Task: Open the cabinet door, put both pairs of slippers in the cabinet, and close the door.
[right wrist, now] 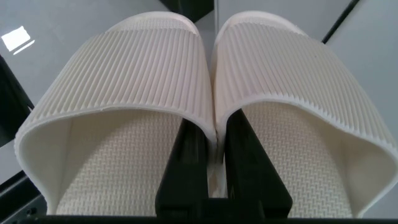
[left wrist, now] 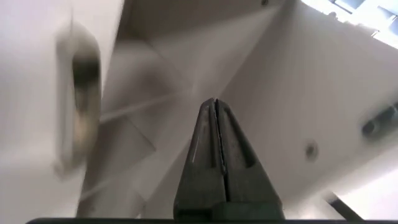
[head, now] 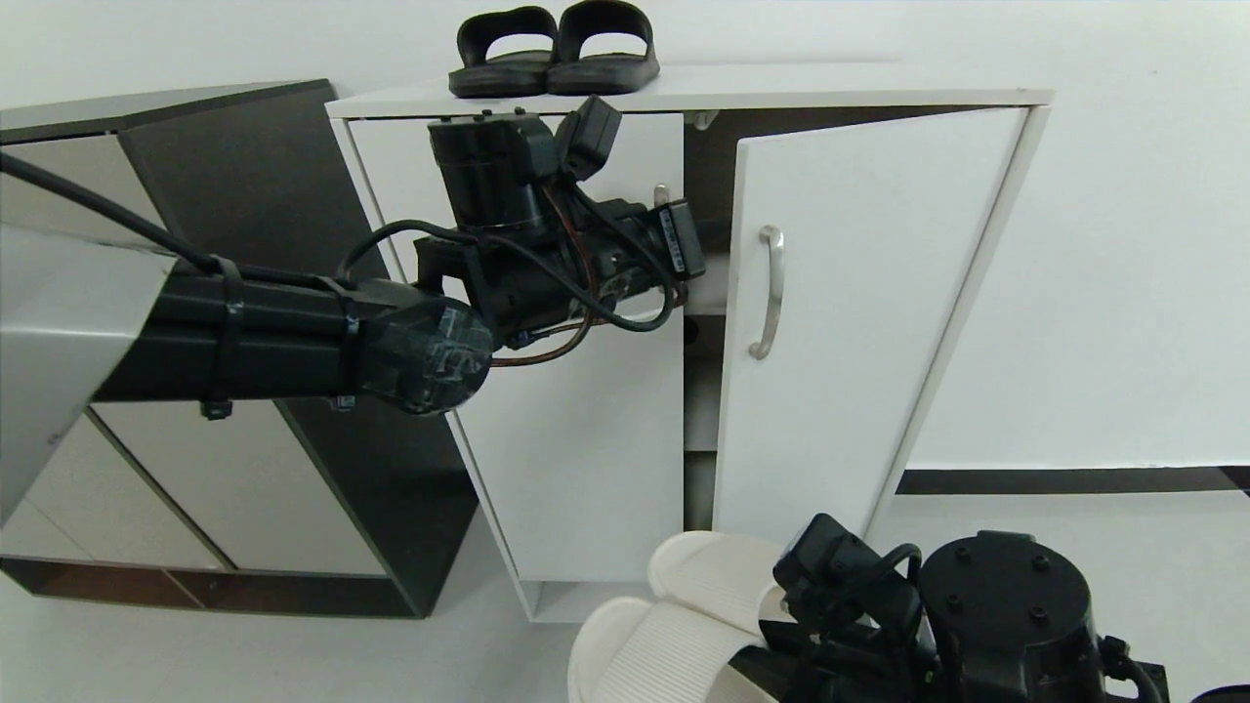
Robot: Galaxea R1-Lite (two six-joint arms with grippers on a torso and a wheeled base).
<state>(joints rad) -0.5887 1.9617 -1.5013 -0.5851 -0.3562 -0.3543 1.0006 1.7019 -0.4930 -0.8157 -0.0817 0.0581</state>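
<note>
The white two-door cabinet (head: 586, 469) has its right door (head: 859, 293) standing ajar. At 6 o'clock before it, the pair of cream ribbed foam slippers (head: 674, 625) has its adjoining inner walls pinched by the right tool (right wrist: 216, 146). At 12 o'clock the pair of black rubber slides (head: 555, 54) sits on the cabinet top. The left tool (left wrist: 216, 109), pressed together, points into the door gap, with the curved silver handle (head: 771, 291) at its 3 o'clock.

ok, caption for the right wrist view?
Right gripper pinches the white slippers together by their inner edges.
</note>
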